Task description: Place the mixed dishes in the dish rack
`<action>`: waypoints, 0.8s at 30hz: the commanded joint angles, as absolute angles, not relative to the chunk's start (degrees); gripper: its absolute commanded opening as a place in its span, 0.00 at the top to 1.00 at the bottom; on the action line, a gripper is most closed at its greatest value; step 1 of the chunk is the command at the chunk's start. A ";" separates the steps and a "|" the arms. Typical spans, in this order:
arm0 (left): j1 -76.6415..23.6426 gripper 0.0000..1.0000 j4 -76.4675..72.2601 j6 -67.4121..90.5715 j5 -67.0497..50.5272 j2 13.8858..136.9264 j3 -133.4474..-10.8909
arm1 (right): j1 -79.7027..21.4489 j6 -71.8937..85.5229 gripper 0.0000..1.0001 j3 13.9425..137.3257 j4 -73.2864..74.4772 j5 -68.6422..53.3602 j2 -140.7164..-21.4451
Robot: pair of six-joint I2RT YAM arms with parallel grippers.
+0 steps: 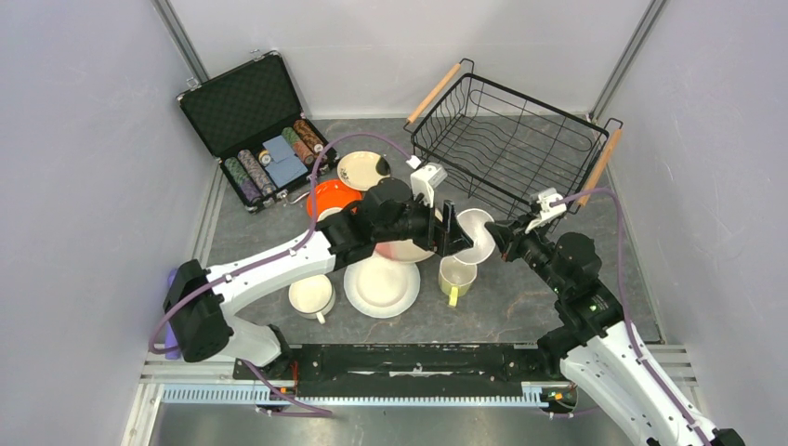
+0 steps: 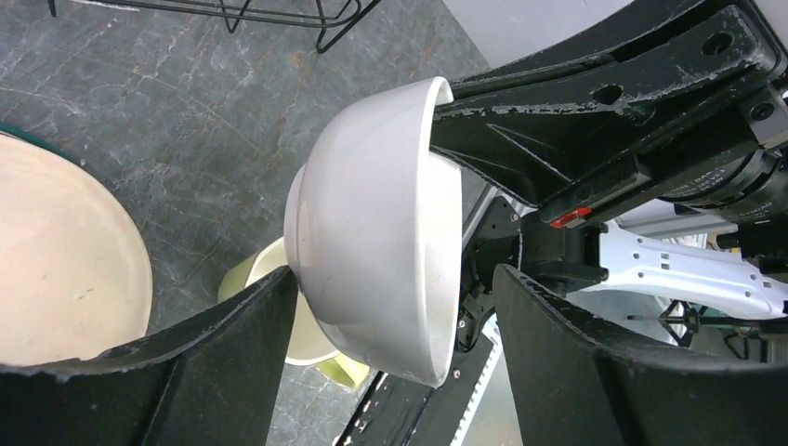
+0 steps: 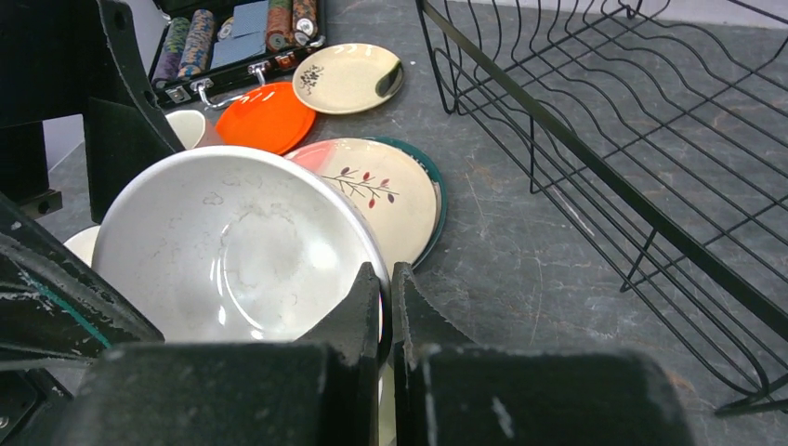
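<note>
The small white bowl (image 1: 476, 232) hangs tilted on its side above the table between both arms. My right gripper (image 1: 499, 232) is shut on its rim, as the right wrist view shows (image 3: 386, 274) with the bowl's inside (image 3: 232, 251) facing the camera. My left gripper (image 1: 462, 242) is open around the bowl (image 2: 372, 223): in the left wrist view (image 2: 398, 279) one finger (image 2: 251, 325) touches the bowl's base and the other stands apart from the rim. The black wire dish rack (image 1: 511, 139) stands empty at the back right.
A yellow-green mug (image 1: 455, 276) stands under the bowl. Nearby lie a white plate (image 1: 381, 285), white mug (image 1: 311, 295), pink-cream plate on a teal-rimmed one (image 3: 381, 186), orange plate (image 1: 332, 195) and spotted cream plate (image 1: 361, 169). An open black case (image 1: 251, 102) with chips sits back left.
</note>
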State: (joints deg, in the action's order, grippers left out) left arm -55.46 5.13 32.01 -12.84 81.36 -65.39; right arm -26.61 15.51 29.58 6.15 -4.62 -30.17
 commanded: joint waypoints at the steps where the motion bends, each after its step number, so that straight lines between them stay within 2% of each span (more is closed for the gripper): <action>1: -54.70 0.19 4.28 28.38 -13.88 78.40 -65.61 | -26.72 14.76 1.00 32.61 1.08 -7.85 -30.21; 3: -54.49 0.24 9.50 28.54 -7.75 79.02 -67.23 | -26.70 14.97 1.00 32.61 0.50 -8.55 -30.64; 6: -54.48 0.39 14.42 27.11 -2.39 80.95 -69.97 | -26.72 16.15 1.00 33.38 0.42 -7.69 -32.46; 12: -54.54 0.41 18.80 27.71 7.03 85.55 -75.62 | -27.19 21.53 1.00 39.01 5.30 -0.61 -39.78; 19: -54.57 0.39 25.92 26.60 13.80 91.65 -84.84 | -36.55 21.58 1.00 49.85 17.94 22.69 -50.07; 24: -54.57 0.45 30.24 25.79 15.65 94.59 -89.33 | -38.38 22.34 1.00 50.72 18.52 26.54 -52.23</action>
